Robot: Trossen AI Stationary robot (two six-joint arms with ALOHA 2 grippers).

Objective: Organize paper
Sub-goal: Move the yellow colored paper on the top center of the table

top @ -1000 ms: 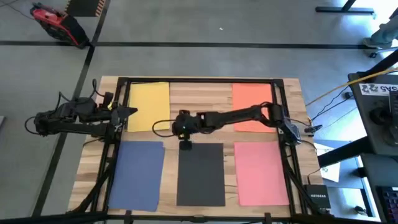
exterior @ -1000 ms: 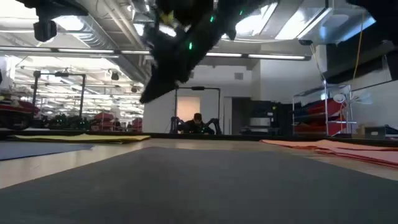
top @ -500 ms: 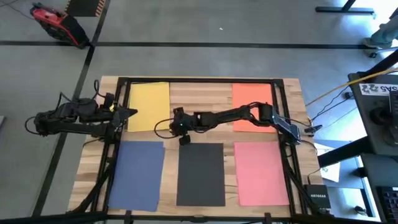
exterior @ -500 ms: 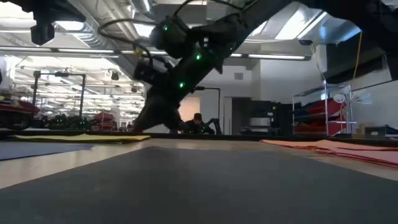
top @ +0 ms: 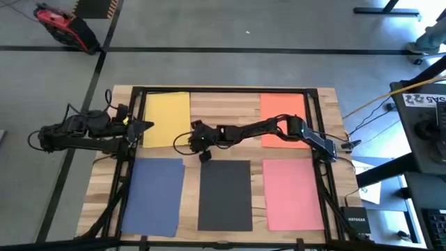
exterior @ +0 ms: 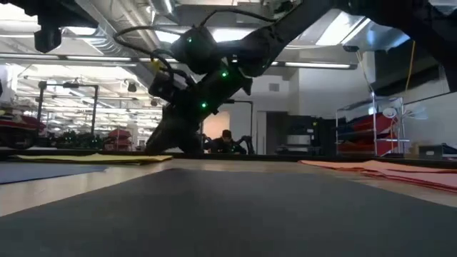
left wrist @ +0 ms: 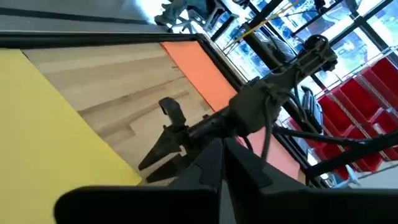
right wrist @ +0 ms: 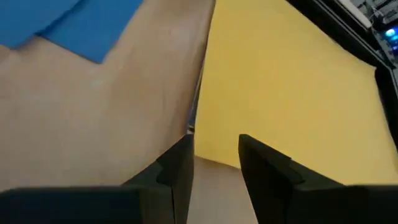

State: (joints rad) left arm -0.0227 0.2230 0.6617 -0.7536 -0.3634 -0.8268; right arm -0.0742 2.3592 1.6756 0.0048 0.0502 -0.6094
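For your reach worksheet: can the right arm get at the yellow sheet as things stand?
Probably yes. The right gripper hangs open beside the yellow sheet, nothing between them.

A grey floor [top: 279, 35] surrounds the pale wooden table [top: 223, 104], crossed by a dark line. A red device [top: 59, 24] lies at the far left. Beyond, ceiling lights [exterior: 78, 27] brighten an open hall, with red bins on shelving [exterior: 375, 125] at right.
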